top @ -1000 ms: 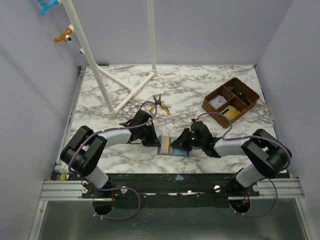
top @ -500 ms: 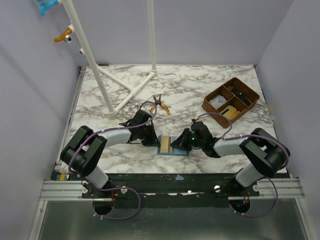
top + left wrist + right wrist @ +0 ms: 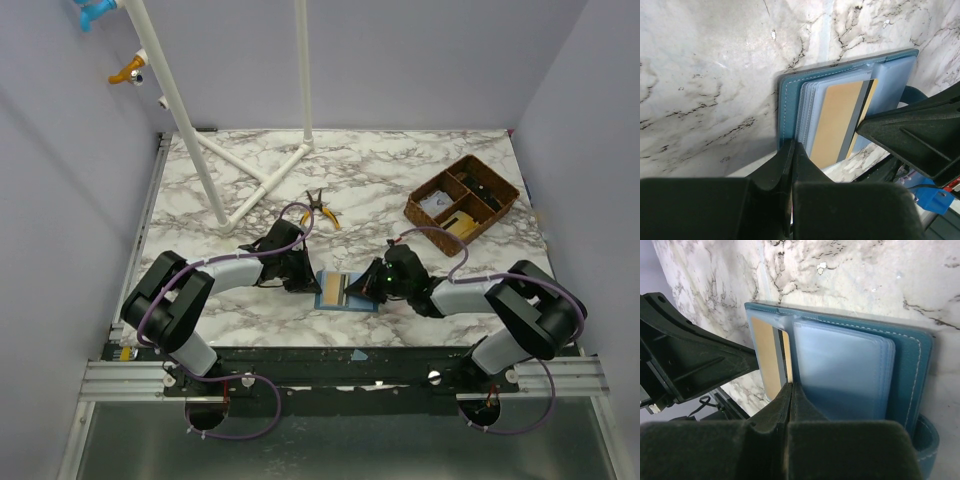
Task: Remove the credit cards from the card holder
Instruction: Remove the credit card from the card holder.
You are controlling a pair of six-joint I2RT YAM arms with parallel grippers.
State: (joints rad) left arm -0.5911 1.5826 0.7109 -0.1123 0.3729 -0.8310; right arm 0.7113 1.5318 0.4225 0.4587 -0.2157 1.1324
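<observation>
A small flat blue card holder lies open, its paler blue plastic sleeves facing up, close to the middle of the desk's near edge. A tan card with a grey stripe sits on the sleeves.

The right gripper has its fingers pressed together and appears to pinch this card's edge. The left gripper, fingers also pressed together, rests its tip on the holder's left edge.

The step in hand looks like drawing out this card. The next move likely calls for a steady pull while the cover is held down.

The white marble-patterned desk also carries:
- yellow-handled pliers near the centre
- a brown compartment tray by the right edge
- a white pipe frame towards the far left corner

Pale lilac walls surround the desk.
</observation>
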